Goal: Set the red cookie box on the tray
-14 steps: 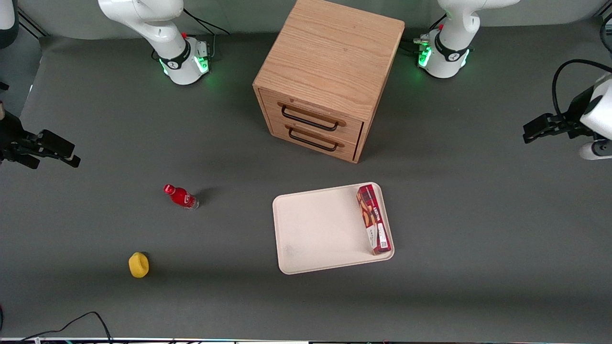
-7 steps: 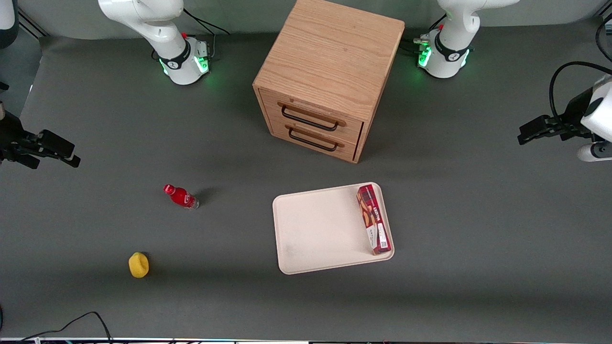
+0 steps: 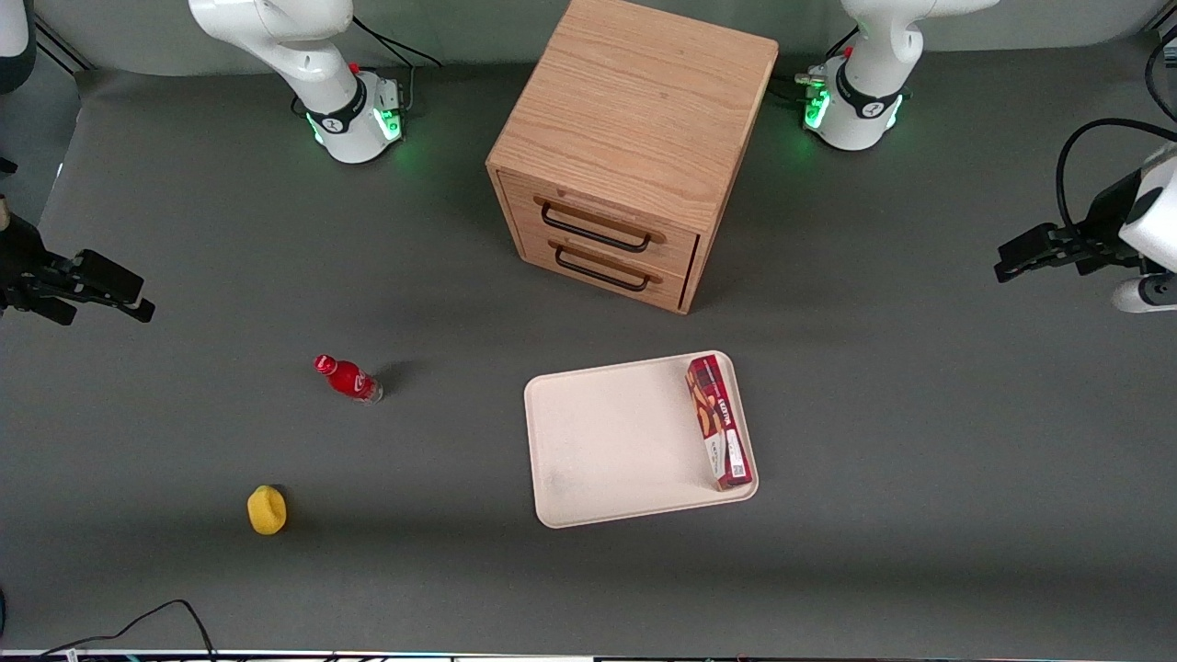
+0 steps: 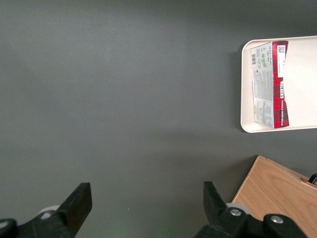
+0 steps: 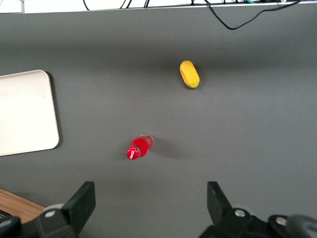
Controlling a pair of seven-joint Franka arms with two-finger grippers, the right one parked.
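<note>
Red cookie box (image 3: 719, 422) is standing on its long narrow side on the tray (image 3: 616, 441), running along the tray's short rim at the working arm's end, its white label patch toward the end nearer the front camera. The box is touching nothing but the tray; the rest of the tray surface is showing bare cream-pink. Wrist camera is confirming this: red cookie box (image 4: 270, 84) sitting just inside the rim of the tray (image 4: 245, 109), parallel to that rim.

Hand (image 3: 1016, 257) is hanging high above the tabletop (image 3: 919, 460), out at the working arm's edge, well apart from the tray and box. Its fingers (image 4: 74, 206) are standing spread wide, gripping nothing, with only grey tabletop (image 4: 124, 99) showing between them.

Wooden drawer cabinet (image 3: 634, 147) is sitting near the edge of the tabletop farthest from the front camera, two black-handled drawers facing the camera; the tray is lying in front of it, apart from it.

Small red bottle (image 3: 348, 379) is resting toward the parked arm's end, level with the tray's farther rim. Yellow object (image 3: 267, 510) is lying nearer the front camera than the bottle, apart from it. Black cable (image 3: 165, 616) is curling at the tabletop's nearest edge.
</note>
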